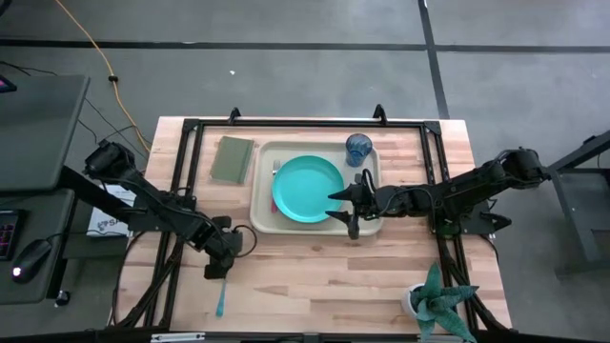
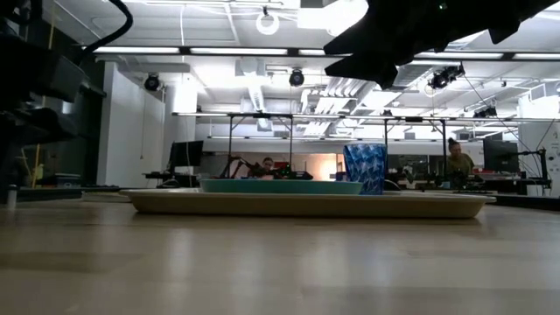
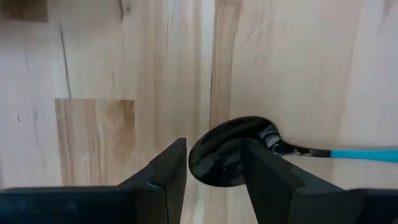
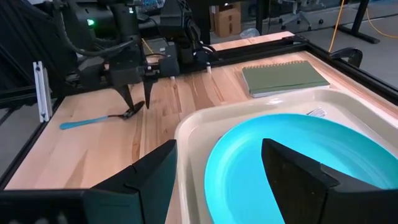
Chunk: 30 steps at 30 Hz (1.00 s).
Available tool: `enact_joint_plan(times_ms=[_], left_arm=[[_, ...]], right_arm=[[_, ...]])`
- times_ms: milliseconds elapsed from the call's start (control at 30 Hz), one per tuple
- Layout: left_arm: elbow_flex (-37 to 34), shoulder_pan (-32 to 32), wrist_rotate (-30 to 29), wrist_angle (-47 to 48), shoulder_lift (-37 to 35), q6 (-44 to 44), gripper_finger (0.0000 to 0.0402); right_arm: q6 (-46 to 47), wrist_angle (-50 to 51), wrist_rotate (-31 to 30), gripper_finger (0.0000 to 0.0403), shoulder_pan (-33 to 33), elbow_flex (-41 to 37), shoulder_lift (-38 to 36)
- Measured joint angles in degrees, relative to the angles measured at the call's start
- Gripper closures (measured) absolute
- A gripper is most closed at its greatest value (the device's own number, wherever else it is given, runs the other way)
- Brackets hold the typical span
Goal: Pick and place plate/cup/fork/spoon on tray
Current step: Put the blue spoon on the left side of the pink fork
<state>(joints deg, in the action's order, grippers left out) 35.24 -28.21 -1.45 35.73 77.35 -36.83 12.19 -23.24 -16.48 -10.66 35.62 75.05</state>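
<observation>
The cream tray (image 1: pixel 265 214) lies at the table's middle. The teal plate (image 1: pixel 307 191) rests in it, and the blue cup (image 1: pixel 358 149) stands upright in its far right corner. The fork's silver tines (image 4: pixel 316 112) show on the tray at the plate's rim; its pink handle is partly hidden. The spoon (image 1: pixel 219 301) lies on the bare wood near the front edge, with its teal handle (image 3: pixel 364 155) pointing toward the near edge. My left gripper (image 1: pixel 218 271) is open, pointing down, with a finger on either side of the spoon's dark bowl (image 3: pixel 227 152). My right gripper (image 1: pixel 345 211) is open and empty above the tray's right side. My left gripper's fingers come from above and straddle the spoon's bowl (image 4: pixel 132 111), one finger (image 3: pixel 267 174) standing in front of part of it. The spoon lies on the table. I cannot tell whether the fingers touch it.
An olive-green notebook (image 1: pixel 233 158) lies left of the tray. A potted plant (image 1: pixel 438 303) stands at the near right corner. Black frame rails (image 1: pixel 305 122) run along the table's far and side edges. People sit in the room beyond the table (image 2: pixel 457 162).
</observation>
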Motion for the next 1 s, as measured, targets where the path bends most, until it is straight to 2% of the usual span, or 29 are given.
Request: enact_joint_plan(times_ms=[167,333,400,700,833,1000], left_arm=[[0.0,0.02,-0.17,0.31,0.42,0.2,0.0293],[0.04,0.03,-0.03,0.18,0.31,1.85,0.0371],[0.11,0.1,0.21,-0.03,0.16,2.7,0.039],[1.51,0.17,-0.07,1.17,-5.1,4.33,0.04],[5.25,0.57,-0.5,3.63,-9.56,4.7,0.0401],[13.24,3.33,-2.89,10.18,-14.02,7.17,0.04]], right_arm=[[0.0,-0.08,-0.01,0.0176,0.0,0.0,0.0],[-0.02,-0.09,-0.01,0.0176,0.0,0.0,0.0],[-0.02,-0.07,-0.01,0.0176,0.0,0.0,0.0],[-0.17,-0.08,-0.03,0.0176,0.0,0.0,0.0],[-0.17,-0.09,-0.04,0.0176,0.0,0.0,0.0],[0.16,-0.11,-0.04,0.0176,0.0,0.0,0.0]])
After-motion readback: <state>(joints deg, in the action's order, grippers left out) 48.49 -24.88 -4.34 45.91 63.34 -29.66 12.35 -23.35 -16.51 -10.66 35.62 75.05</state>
